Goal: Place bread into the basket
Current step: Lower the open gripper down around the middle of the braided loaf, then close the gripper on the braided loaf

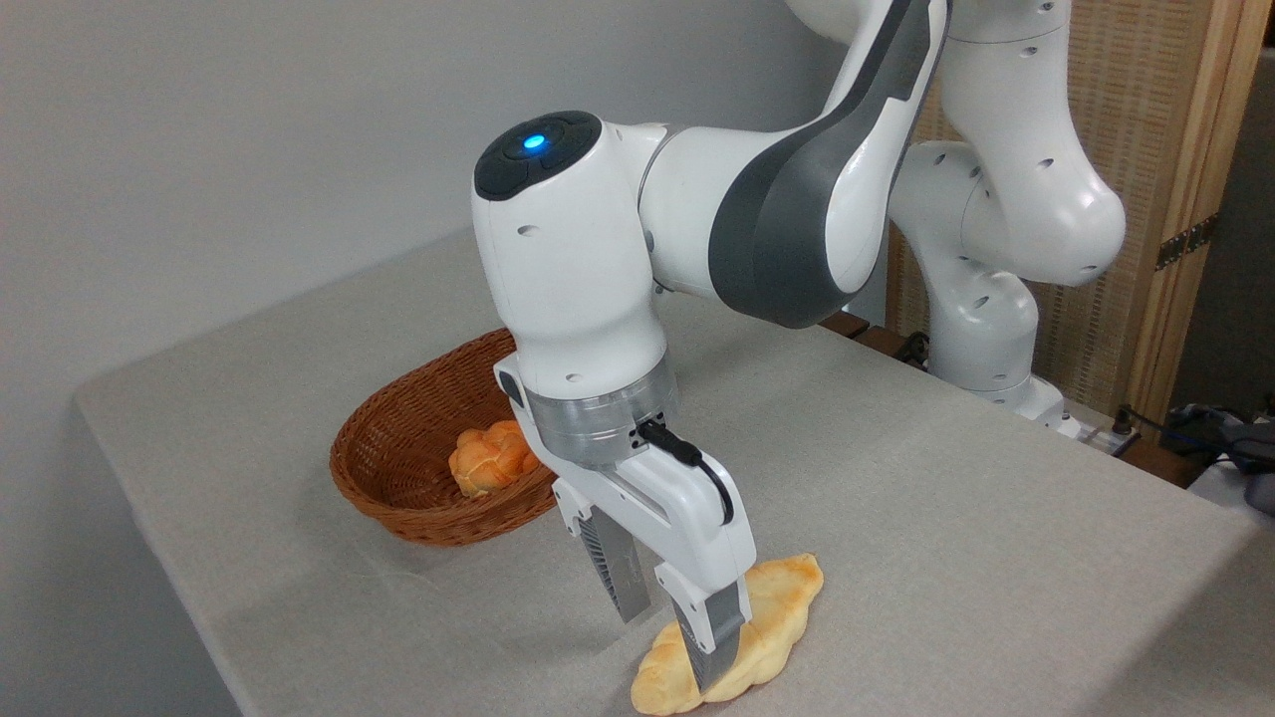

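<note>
Fixed camera, only view: bread (772,622) lies flat on the desk (946,518) at about 5 o'clock of frame centre, long axis running 1-to-7 o'clock, not yet lifted. Gripper (665,637) is down over the loaf, fingers (715,637) spread apart, nothing held: the near one stands in front of the loaf's middle, the far one (620,570) at the loaf's 10 o'clock side with its tip by the desk. Can't tell if either pad touches the crust. Basket (398,468) sits well apart at 10 o'clock from the bread, partly hidden behind the wrist, with a small orange bun (488,458) already inside near its right end. Step judged: straddle done or nearly so, closing next. Risks: the fingers look to cross the loaf somewhat off its middle toward the 7 o'clock end, so a lift could let the long end droop or the loaf pivot and slip out; the braided crust is bumpy, so pad contact may be poor; squeezing hard could dent it if soft. On the carry toward 10 o'clock, a low pass could knock the basket's flared rim and shove it; at release the loaf could land on the bun and hang over the rim.
</note>
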